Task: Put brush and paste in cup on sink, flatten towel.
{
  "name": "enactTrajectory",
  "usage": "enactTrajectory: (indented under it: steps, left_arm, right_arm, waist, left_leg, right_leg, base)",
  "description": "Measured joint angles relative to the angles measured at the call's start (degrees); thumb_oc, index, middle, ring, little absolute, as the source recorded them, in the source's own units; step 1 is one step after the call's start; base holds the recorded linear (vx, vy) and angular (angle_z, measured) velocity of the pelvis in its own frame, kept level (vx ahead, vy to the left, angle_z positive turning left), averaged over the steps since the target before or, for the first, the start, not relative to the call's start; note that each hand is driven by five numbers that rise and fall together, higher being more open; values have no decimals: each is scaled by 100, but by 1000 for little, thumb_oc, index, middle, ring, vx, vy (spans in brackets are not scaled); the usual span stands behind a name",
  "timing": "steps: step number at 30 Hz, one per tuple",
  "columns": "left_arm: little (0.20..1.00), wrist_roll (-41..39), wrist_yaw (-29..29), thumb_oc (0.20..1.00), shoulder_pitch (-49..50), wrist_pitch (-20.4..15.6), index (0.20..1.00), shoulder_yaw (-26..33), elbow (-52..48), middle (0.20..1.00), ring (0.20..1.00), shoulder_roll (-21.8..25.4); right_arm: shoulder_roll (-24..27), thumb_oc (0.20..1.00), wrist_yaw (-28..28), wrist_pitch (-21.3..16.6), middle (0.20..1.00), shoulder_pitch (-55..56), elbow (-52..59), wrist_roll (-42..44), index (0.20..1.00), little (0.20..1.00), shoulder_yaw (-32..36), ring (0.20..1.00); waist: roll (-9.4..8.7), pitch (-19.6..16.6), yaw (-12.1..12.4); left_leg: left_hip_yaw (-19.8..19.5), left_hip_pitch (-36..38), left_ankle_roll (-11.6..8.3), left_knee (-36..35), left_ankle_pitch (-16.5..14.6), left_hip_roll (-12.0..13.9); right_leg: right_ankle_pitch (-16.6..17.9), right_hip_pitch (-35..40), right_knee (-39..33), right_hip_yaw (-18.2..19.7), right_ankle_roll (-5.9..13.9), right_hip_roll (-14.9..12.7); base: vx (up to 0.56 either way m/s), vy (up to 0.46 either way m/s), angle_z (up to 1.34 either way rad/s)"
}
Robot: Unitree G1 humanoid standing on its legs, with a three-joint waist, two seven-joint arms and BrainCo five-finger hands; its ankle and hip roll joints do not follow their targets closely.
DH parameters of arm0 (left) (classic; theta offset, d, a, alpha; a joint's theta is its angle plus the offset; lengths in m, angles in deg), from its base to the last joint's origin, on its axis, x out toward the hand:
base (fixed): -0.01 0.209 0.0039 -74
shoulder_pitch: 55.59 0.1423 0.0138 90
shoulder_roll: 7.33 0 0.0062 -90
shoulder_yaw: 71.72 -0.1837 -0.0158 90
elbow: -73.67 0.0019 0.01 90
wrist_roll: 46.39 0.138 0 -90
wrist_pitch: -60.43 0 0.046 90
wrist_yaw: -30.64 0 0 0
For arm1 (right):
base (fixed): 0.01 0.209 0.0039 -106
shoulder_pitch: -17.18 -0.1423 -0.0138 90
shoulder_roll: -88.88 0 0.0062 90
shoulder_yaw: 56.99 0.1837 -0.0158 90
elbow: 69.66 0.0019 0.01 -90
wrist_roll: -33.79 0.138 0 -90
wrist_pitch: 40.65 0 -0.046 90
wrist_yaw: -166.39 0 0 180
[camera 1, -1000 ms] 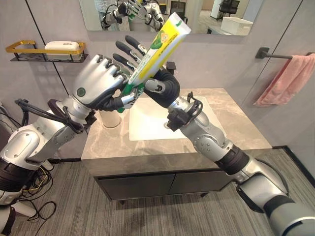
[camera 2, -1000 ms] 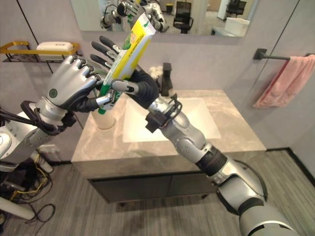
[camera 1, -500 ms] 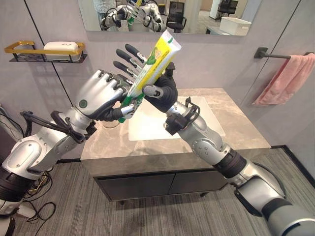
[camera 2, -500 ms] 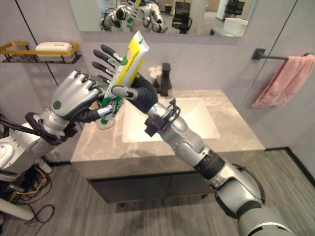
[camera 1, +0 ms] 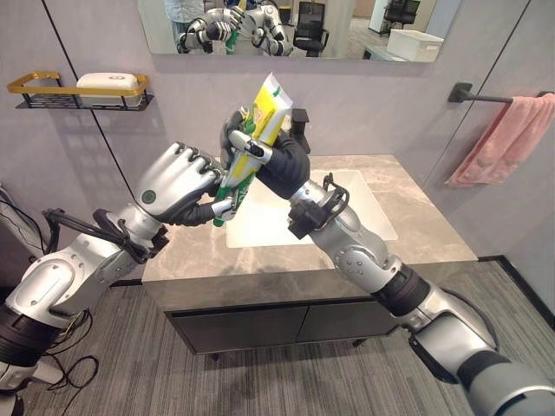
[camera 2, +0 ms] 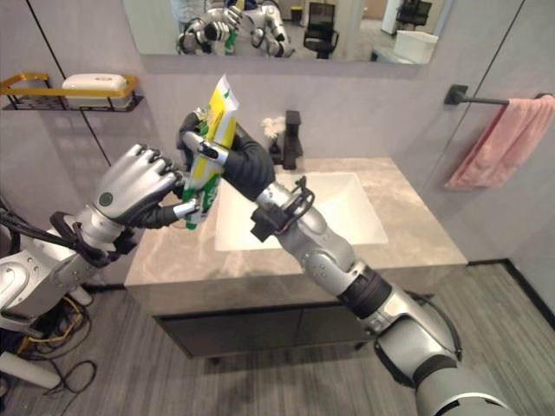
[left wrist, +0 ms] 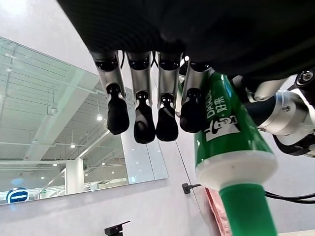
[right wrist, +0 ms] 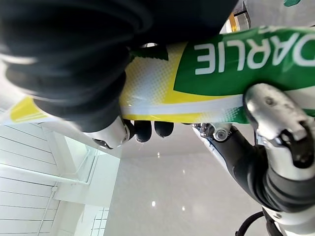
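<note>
A yellow and green toothpaste tube (camera 1: 260,117) stands tilted in the air over the left side of the sink (camera 1: 269,227), green cap (left wrist: 245,211) downward. My right hand (camera 1: 284,160) is shut on the tube's middle, fingers wrapped round it (right wrist: 221,83). My left hand (camera 1: 173,180) comes in from the left and pinches the tube's lower end just above the cap, fingers curled. A pink towel (camera 1: 507,139) hangs bunched on a wall bar at the right. The cup and the brush are hidden.
A grey stone countertop (camera 1: 416,227) surrounds the white basin, with a black faucet (camera 1: 301,120) at the back. A gold wall shelf (camera 1: 52,87) with a white box hangs at upper left. A mirror (camera 1: 347,26) runs above.
My right hand's fingers, straight before, have curled round the tube. The tube has swung more upright and shifted a little left and down. The left hand keeps its hold at the cap end.
</note>
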Motion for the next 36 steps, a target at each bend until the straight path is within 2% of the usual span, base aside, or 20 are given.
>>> enactTrajectory:
  steps: [1, 2, 3, 4, 9, 11, 14, 16, 17, 20, 21, 25, 26, 27, 28, 29, 30, 33, 34, 36]
  left_arm:
    - [200, 0, -10, 200, 3, 0, 200, 0, -18, 200, 200, -21]
    - [272, -1, -13, 272, 14, 1, 272, 2, -30, 272, 272, -50]
    - [407, -1, -15, 407, 19, 1, 407, 9, -30, 407, 407, -62]
    - [1000, -2, -17, 1000, 77, 5, 1000, 107, -35, 1000, 1000, -124]
    - [1000, -13, 20, 1000, 647, 55, 1000, 901, -161, 1000, 1000, -697]
    - [1000, -119, 32, 1000, 1437, 181, 1000, 1615, -400, 1000, 1000, -1007]
    - [1000, -642, 34, 1000, 2197, 302, 1000, 2321, -396, 1000, 1000, -1533]
    - [1000, -1346, 33, 1000, 2709, 320, 1000, 3193, -410, 1000, 1000, -1605]
    - [1000, -1787, 164, 1000, 2791, 433, 1000, 3633, -407, 1000, 1000, -1865]
    - [1000, -2512, 275, 1000, 2983, 462, 1000, 3675, -421, 1000, 1000, -2309]
    - [1000, -2707, 248, 1000, 3068, 449, 1000, 3668, -417, 1000, 1000, -2325]
    - [1000, -4405, -533, 1000, 3649, 387, 1000, 3625, -566, 1000, 1000, -2310]
    - [1000, -4721, -733, 1000, 3753, 387, 1000, 3566, -595, 1000, 1000, -2308]
    - [1000, -4823, -836, 1000, 3764, 389, 1000, 3529, -594, 1000, 1000, -2312]
    - [1000, -5519, -1167, 1000, 3991, 337, 1000, 3471, -573, 1000, 1000, -2378]
    - [1000, -5708, -1277, 1000, 4040, 346, 1000, 3431, -561, 1000, 1000, -2451]
    - [1000, -5931, -1412, 1000, 4204, 335, 1000, 3374, -453, 1000, 1000, -2615]
    - [1000, -6235, -1475, 1000, 4461, 402, 1000, 3402, 238, 1000, 1000, -3160]
    - [1000, -6450, -1455, 1000, 4506, 540, 1000, 3342, 727, 1000, 1000, -3436]
    - [1000, -6814, -1502, 1000, 4723, 792, 1000, 3006, 1481, 1000, 1000, -3551]
  right_arm:
    - [1, 200, 0, 0, 200, 0, 12, -1, 200, 200, 1, 200]
    - [3, 200, 0, -1, 200, 0, 21, -3, 200, 200, 4, 200]
    - [5, 200, 0, -1, 200, 0, 22, -3, 200, 200, 5, 200]
    - [4, 200, 1, -1, 200, 0, 33, -28, 200, 200, 9, 200]
    - [-11, 200, 122, -2, 200, 132, 201, -150, 200, 200, 55, 200]
    - [-2, 200, 280, -3, 200, 446, 474, -274, 200, 200, 226, 200]
    - [128, 200, 553, -33, 200, 804, 652, -389, 200, 200, 528, 200]
    - [307, 200, 692, -28, 200, 884, 832, -504, 200, 200, 788, 200]
    - [365, 200, 775, -131, 200, 1019, 980, -572, 200, 200, 1046, 200]
    - [329, 200, 1159, -259, 200, 1019, 979, -792, 200, 200, 1341, 200]
    - [337, 200, 1263, -263, 200, 1009, 971, -887, 200, 200, 1407, 200]
    - [422, 200, 1535, -271, 200, 786, 832, -1130, 200, 200, 1612, 200]
    - [418, 200, 1596, -271, 200, 684, 770, -1171, 200, 200, 1631, 200]
    - [427, 200, 1622, -272, 200, 621, 732, -1172, 200, 200, 1630, 200]
    - [481, 200, 1715, -258, 200, 190, 379, -1394, 200, 200, 1496, 200]
    - [524, 200, 1756, -248, 200, 8, 255, -1481, 200, 200, 1478, 200]
    - [526, 200, 1877, -251, 200, -153, 152, -1574, 200, 200, 1565, 200]
    - [544, 200, 2044, -250, 200, -302, 124, -1793, 200, 200, 1606, 200]
    - [608, 200, 2110, -249, 200, -326, 111, -1868, 200, 200, 1611, 200]
    - [729, 200, 2152, -206, 200, -555, -88, -2008, 200, 200, 1608, 200]
  waist:
    - [0, 0, 1]
    - [0, 0, 3]
    - [0, 0, 2]
    - [3, 2, 3]
    - [10, 8, -5]
    - [8, 12, -1]
    - [-14, 30, 17]
    - [-41, 62, 39]
    - [-39, 63, 52]
    - [-30, 79, 143]
    - [-16, 102, 179]
    - [53, 229, 239]
    - [114, 285, 293]
    - [85, 293, 314]
    - [152, 362, 398]
    - [169, 386, 390]
    - [172, 402, 505]
    - [150, 434, 602]
    - [128, 442, 655]
    - [20, 499, 709]
  left_leg:
    - [-3, -3, 0, 0, 0, 0]
    - [-6, -4, 0, 0, 0, 2]
    - [-8, -7, 0, 0, 0, 2]
    - [-16, -17, 0, 0, 0, 1]
    - [-35, -40, 5, -1, -4, 1]
    - [-77, -54, 7, 0, -5, 1]
    - [-134, -73, 8, 0, -5, -4]
    - [-133, -108, 8, -1, -6, 3]
    - [-167, -126, 8, -1, -5, -11]
    - [-188, -139, 9, 0, -5, -15]
    - [-202, -151, 24, 0, 6, -14]
    - [-277, -150, 37, -1, 10, -38]
    - [-282, -152, 42, -1, 14, -49]
    - [-279, -142, 46, 1, 17, -49]
    - [-287, -158, 46, -1, 17, -57]
    - [-288, -155, 47, 0, 18, -57]
    - [-304, -153, 46, 1, 18, -53]
    - [-340, -180, 46, 1, 18, -55]
    - [-392, -214, 46, 2, 19, -60]
    - [-521, -267, 58, 2, 41, -62]
  right_leg:
    - [0, 0, 0, -2, 0, 0]
    - [-2, -1, 0, -5, 1, 0]
    - [-2, -2, 0, -7, 1, 0]
    - [-1, -5, 0, -14, 1, -1]
    - [-9, -16, -1, -46, 3, -5]
    - [-20, -6, 1, -90, 16, -6]
    - [-32, -9, 0, -134, 14, -8]
    - [-48, -40, -1, -139, 0, -7]
    - [-52, -33, -1, -179, 5, -22]
    - [-53, -33, -1, -213, 5, -28]
    - [-52, -32, -1, -234, 4, -27]
    - [-65, 2, -2, -290, 13, -53]
    - [-64, 1, -2, -293, 13, -61]
    - [-59, 5, -1, -290, 8, -61]
    - [-58, -2, -1, -297, 10, -66]
    - [-58, -3, -1, -297, 10, -68]
    - [-59, 2, -1, -307, 10, -61]
    - [-69, 3, -1, -349, 12, -64]
    - [-70, 9, 8, -418, 10, -66]
    - [-72, 22, 36, -594, 7, -70]
  base:
    - [0, 0, 0]
    - [0, 0, 0]
    - [0, 0, 0]
    - [0, 0, 0]
    - [8, -1, 2]
    - [-16, 3, 10]
    - [-20, 20, 10]
    - [-9, 4, 3]
    - [-24, 6, 6]
    - [-41, 11, 6]
    - [-76, 43, 10]
    - [-35, 31, 8]
    - [-65, 33, 3]
    - [-57, 45, 1]
    - [-64, 16, 0]
    - [-51, 7, 3]
    - [-55, -7, 3]
    - [-62, -9, 9]
    - [-49, -3, 28]
    - [-47, 7, 32]
